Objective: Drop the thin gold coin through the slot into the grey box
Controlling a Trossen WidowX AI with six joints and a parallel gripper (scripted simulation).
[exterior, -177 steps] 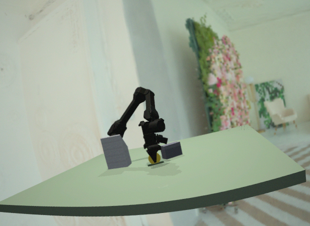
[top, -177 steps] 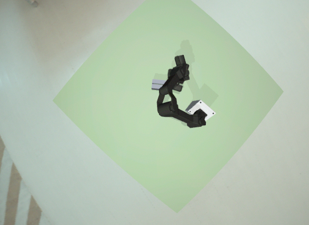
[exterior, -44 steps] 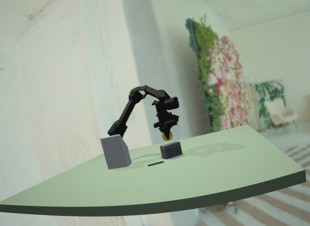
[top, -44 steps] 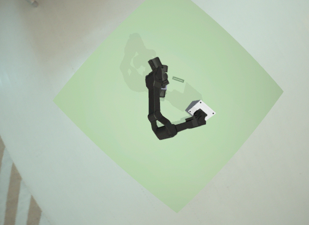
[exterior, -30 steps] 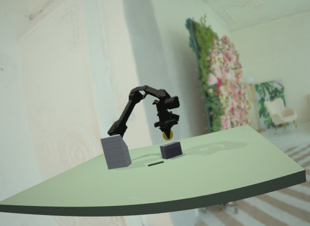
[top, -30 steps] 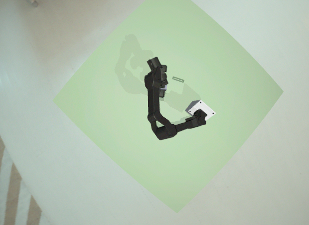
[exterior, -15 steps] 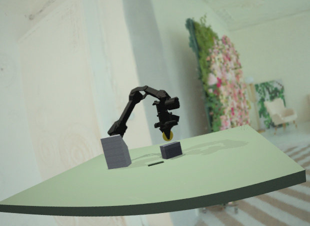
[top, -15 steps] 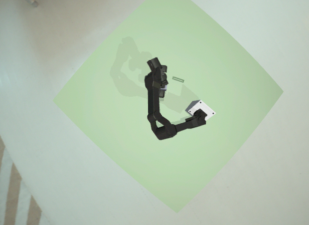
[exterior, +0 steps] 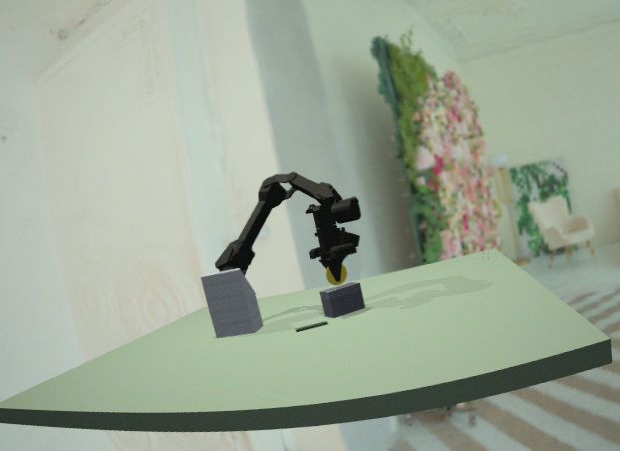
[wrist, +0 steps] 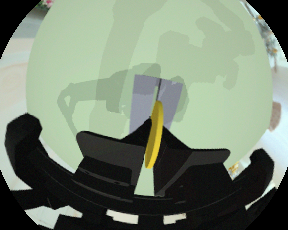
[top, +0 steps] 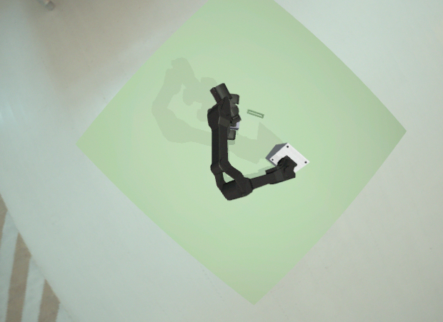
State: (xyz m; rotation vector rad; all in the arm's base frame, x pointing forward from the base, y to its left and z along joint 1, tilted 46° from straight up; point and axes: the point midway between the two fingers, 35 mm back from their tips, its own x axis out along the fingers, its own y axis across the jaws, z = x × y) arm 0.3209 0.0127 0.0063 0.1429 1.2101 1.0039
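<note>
My gripper (exterior: 337, 280) (wrist: 151, 122) is shut on the gold coin (exterior: 329, 275) (wrist: 159, 120), which is upright, edge down. It hangs above the closed grey box (exterior: 342, 300) (wrist: 171, 99); the exterior view shows a small gap between coin and box. In the wrist view, the narrow slot (wrist: 159, 87) runs roughly in line with the coin, which covers its near part. In the top view, the arm hides the coin and most of the box (top: 235, 125). The dark-green holder (top: 255, 111) (exterior: 311, 326) lies empty beside the box.
A taller grey block (top: 275, 153) (exterior: 231, 305) with a white top (top: 294, 154) stands by the arm's base (top: 287, 167). The arm (top: 219, 143) (exterior: 254, 225) arches from there to the box. The green table (top: 250, 239) (exterior: 400, 345) carries the arm's shadow.
</note>
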